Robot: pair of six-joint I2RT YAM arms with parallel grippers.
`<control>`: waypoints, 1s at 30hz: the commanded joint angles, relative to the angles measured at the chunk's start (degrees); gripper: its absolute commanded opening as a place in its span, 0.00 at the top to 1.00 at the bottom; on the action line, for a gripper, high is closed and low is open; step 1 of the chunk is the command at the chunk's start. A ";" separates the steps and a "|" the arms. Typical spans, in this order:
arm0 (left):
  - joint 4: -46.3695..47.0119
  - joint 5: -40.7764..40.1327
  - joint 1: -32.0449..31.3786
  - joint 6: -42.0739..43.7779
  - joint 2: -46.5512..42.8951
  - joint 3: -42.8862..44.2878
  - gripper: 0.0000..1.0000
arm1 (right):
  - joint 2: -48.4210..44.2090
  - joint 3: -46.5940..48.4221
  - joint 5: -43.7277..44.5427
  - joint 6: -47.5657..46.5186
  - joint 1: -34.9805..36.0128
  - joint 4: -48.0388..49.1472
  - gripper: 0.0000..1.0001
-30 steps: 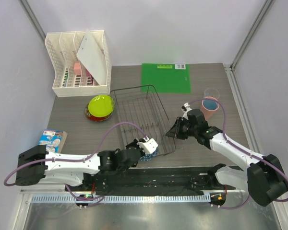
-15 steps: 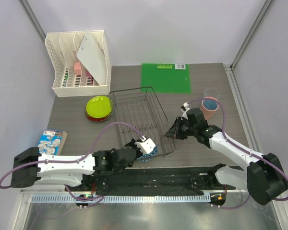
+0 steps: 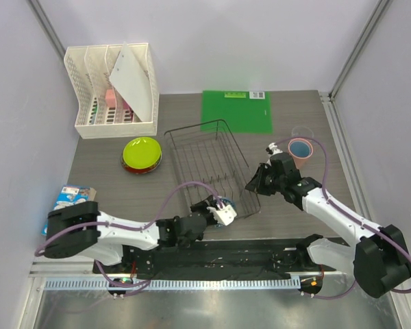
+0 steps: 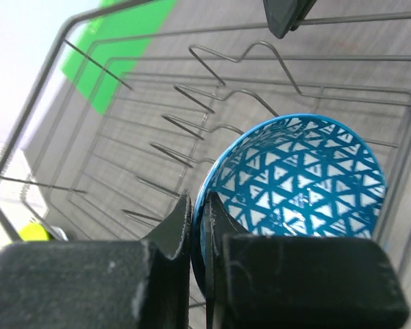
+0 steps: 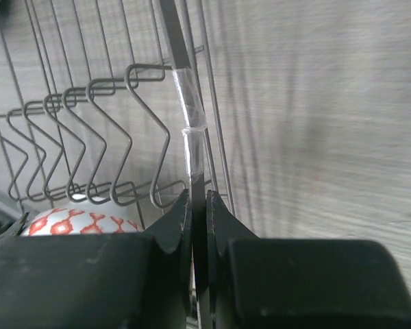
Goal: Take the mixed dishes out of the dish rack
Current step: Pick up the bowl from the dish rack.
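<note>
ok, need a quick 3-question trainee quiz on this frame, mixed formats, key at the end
1. True or false: the left gripper is shut on the rim of the blue-and-white patterned bowl.
2. What is the right gripper clamped on? A) the salmon-pink cup B) a rim wire of the dish rack C) the green mat
3. Fill in: left of the rack, the yellow-green plate sits on top of the ___ plate.

Key: 1 true; 2 B; 3 dark red plate.
</note>
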 commanded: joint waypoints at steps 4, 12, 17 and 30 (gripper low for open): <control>37.13 -10.99 0.45 13.73 13.02 -0.66 1.00 | -0.88 0.44 2.61 3.34 -0.62 -3.83 0.99; 47.00 -10.47 -0.08 23.06 19.18 0.92 1.00 | -0.97 0.43 2.26 3.43 -0.62 -4.44 0.99; 45.77 -8.98 0.01 20.52 16.63 0.40 1.00 | -1.24 1.40 1.03 4.48 -0.62 -4.53 0.99; 24.42 -0.54 0.89 5.21 2.93 1.89 1.00 | -1.06 1.58 -0.64 5.62 -0.62 -4.62 0.99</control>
